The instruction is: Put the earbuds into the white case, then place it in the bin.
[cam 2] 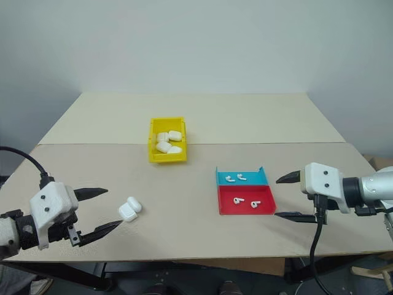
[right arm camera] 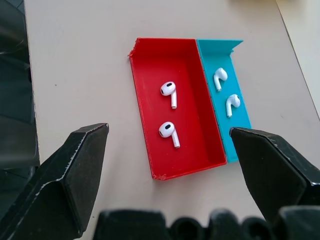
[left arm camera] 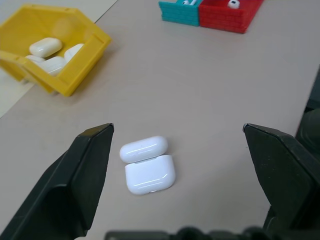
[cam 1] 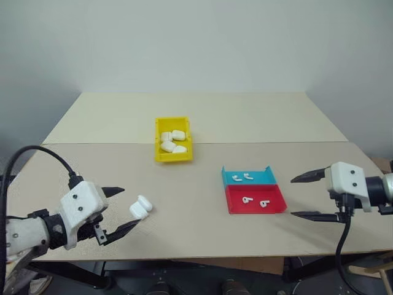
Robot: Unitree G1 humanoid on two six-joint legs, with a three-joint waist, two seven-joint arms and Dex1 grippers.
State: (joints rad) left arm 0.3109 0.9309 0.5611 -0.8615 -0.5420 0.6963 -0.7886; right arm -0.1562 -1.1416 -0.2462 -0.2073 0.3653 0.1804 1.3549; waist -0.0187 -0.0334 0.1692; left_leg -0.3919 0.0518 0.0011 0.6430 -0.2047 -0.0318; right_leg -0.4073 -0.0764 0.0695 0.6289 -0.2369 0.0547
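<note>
- Left eye view: the left tool (cam 1: 123, 212) hovers just above the tabletop (cam 1: 202, 196) with its two black fingers spread wide and gripping nothing.
- The white case (cam 1: 140, 207) lies on the tabletop just past that tool's fingertips, its lid flipped open and lying flat beside the body. In the left wrist view the case (left arm camera: 148, 163) sits between the two fingers, nearer one of them, touching neither.
- The right tool (cam 1: 310, 196) hangs over the near right part of the tabletop, also spread wide and empty, pointing inward toward the tray.
- The red and blue tray (cam 1: 253, 189) lies just inward of the right tool's tips, apart from them. In the right wrist view it lies straight ahead of the tool, between the lines of the two fingers.
- Two earbuds (right arm camera: 169, 90) lie in the red half (right arm camera: 145, 95), stems roughly parallel; two more earbuds (right arm camera: 220, 77) lie in the blue half (right arm camera: 239, 95).
- The yellow bin (cam 1: 173, 139) stands farther back on the tabletop, well beyond the left tool and away from the right one. Several closed white cases (cam 1: 172, 142) are piled inside it.
- The open case and the tray lie well apart, with bare tabletop between them.
</note>
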